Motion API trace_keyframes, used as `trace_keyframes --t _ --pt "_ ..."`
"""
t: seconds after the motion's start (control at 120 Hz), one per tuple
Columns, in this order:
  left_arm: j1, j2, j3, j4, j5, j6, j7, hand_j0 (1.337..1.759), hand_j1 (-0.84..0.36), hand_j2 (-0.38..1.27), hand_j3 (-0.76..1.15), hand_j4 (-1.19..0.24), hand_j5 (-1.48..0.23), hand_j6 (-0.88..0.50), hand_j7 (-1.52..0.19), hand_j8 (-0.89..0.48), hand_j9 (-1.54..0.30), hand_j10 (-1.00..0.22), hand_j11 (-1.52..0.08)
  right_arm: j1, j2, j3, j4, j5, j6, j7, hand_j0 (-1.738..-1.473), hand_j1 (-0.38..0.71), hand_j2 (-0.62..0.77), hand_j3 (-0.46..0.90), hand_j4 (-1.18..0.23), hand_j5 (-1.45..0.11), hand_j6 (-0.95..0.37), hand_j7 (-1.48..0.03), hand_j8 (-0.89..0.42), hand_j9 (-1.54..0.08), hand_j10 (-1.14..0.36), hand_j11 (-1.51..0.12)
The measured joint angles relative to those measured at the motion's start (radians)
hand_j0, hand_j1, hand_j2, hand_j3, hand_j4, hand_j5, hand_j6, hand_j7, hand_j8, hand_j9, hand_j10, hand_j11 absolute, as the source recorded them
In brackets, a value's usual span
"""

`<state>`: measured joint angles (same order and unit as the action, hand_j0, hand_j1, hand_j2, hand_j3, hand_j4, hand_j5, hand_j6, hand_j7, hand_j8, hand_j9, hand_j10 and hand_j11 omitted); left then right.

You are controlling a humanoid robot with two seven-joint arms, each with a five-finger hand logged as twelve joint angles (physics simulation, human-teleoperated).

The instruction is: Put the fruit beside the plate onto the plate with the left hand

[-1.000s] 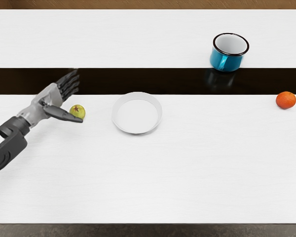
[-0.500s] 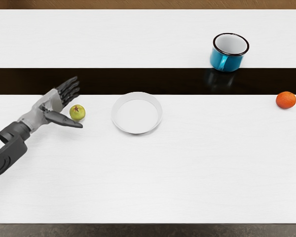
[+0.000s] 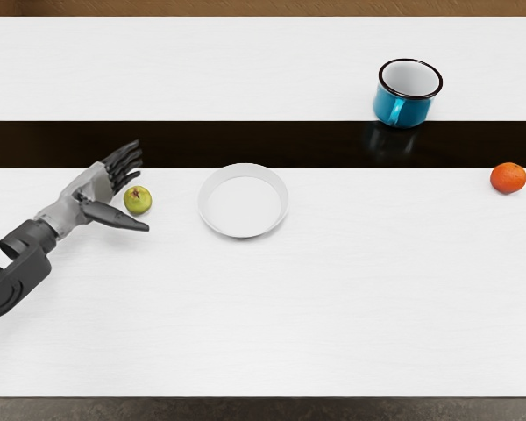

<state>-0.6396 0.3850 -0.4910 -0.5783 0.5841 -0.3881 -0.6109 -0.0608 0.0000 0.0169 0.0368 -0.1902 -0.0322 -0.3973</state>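
White table (image 3: 333, 289), apple (image 3: 138, 200) beside robot hand (image 3: 95, 188)

Green apple (image 3: 138, 200) on table, left of white plate (image 3: 244, 201); plate empty.

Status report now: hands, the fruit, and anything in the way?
Left hand open beside green fruit, no grasp. Fruit on table, left of plate. Nothing between them. Right hand out of view.
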Motion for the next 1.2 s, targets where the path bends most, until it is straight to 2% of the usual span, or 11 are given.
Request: trace_keyframes --t 0.208,0.592,1.2 --pt "0.0 -0.001 0.002 0.0 0.002 0.015 0.0 1.658 0.28 0.01 0.0 -0.06 -0.07 -0.06 -0.07 -0.06 -0.07 -0.06 -0.07 0.0 0.0 0.0 0.0 0.0 0.0 0.0 -1.658 -0.35 0.0 0.0 0.0 0.0 0.0 0.0 0.0 0.0 0.0 0.0" --pt "-0.006 -0.011 0.006 -0.001 0.004 0.037 0.0 1.658 0.12 0.04 0.0 -0.2 -0.25 -0.2 -0.25 -0.2 -0.25 -0.2 -0.25 0.0 0.0 0.0 0.0 0.0 0.0 0.0 -1.658 -0.35 0.0 0.0 0.0 0.0 0.0 0.0 0.0 0.0 0.0 0.0" --pt "-0.006 -0.031 0.019 -0.005 0.013 0.06 0.0 1.658 0.07 0.05 0.0 -0.23 -0.3 -0.23 -0.3 -0.23 -0.3 -0.23 -0.3 0.0 0.0 0.0 0.0 0.0 0.0 0.0 -1.658 -0.35 0.0 0.0 0.0 0.0 0.0 0.0 0.0 0.0 0.0 0.0"
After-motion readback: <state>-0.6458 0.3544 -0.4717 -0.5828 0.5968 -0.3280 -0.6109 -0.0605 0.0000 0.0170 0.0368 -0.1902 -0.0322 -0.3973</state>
